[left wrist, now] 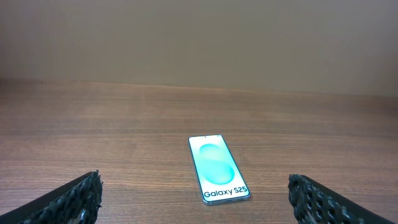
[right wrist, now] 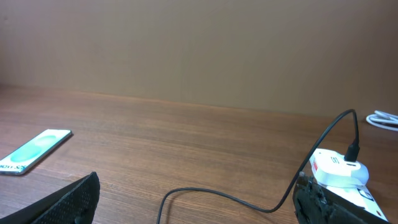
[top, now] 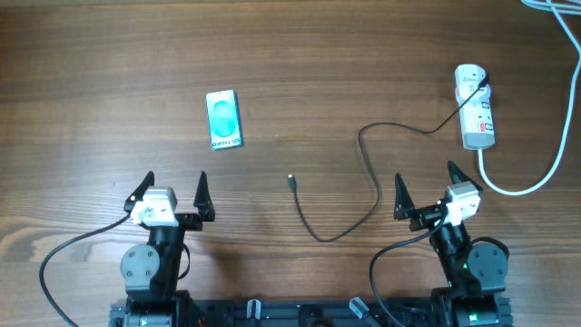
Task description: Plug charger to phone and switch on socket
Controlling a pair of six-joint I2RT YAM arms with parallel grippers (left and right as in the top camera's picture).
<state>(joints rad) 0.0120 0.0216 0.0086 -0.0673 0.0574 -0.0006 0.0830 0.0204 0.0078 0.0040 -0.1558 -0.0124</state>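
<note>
While the charger (top: 367,163) lies loose on the wooden table (top: 82,73), we see its small connector tip (top: 290,181) resting free near the middle. The tip is well apart from the phone (top: 224,119) and touches neither gripper. From the tip the thin black cable dips toward the robot, curls round and climbs to the right. It ends at a black plug (top: 483,88) seated in the far end of the socket (top: 475,113).

The phone lies flat and screen up, left of the tip, on the far side of the left gripper (top: 175,177). In the left wrist view its black text, "Galaxy S25", sits at the end nearer the camera. Nothing is plugged into it.

The socket, a white strip with small red marks, lies at the right of the table, beyond the right gripper (top: 425,173). We cannot tell how its switch stands. A thick white cord (top: 517,193) leaves its near end, sweeps right and runs up to the far right corner.

The left gripper is spread wide and grasps nothing. Its dark ridged fingers (left wrist: 68,200) frame the phone from a distance. The right gripper is likewise spread wide and bare. In its wrist view one finger (right wrist: 68,202) shows at the left, with the socket just past the other.
</note>
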